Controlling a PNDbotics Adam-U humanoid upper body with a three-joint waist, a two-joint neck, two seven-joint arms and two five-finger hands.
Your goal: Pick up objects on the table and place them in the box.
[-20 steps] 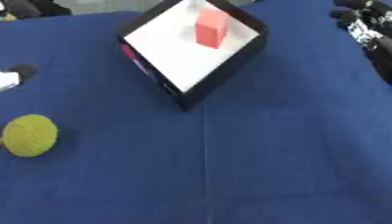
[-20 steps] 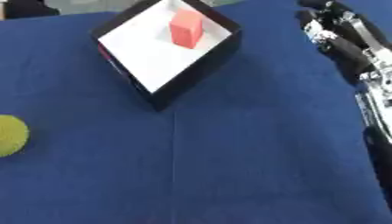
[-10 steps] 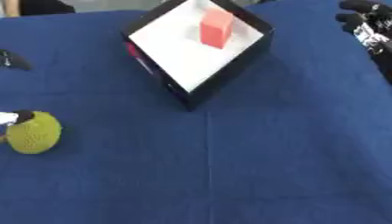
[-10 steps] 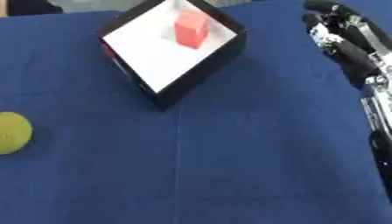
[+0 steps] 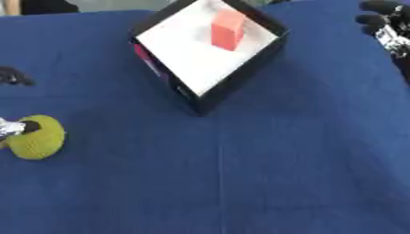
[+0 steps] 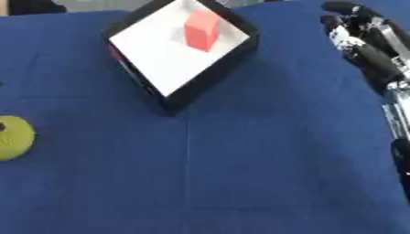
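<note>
While the red block (image 5: 227,29) already sits in the box (image 5: 240,68) at twelve o'clock, we see the left robot hand (image 5: 9,129) touching the yellow-green ball (image 5: 35,137) at nine o'clock, fingers mostly hidden, so we cannot tell its grip. The right robot hand (image 6: 364,43) rests open at two o'clock. Nudged, the ball may roll off the blue worktop (image 5: 240,183).

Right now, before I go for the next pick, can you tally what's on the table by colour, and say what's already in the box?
Red or orange-red: 1, a block, already inside the box
Yellow-green: 1, a ball on the blue cloth at the left edge, touched by the left robot hand
Black with white floor: 1, the box
Total: 3
</note>
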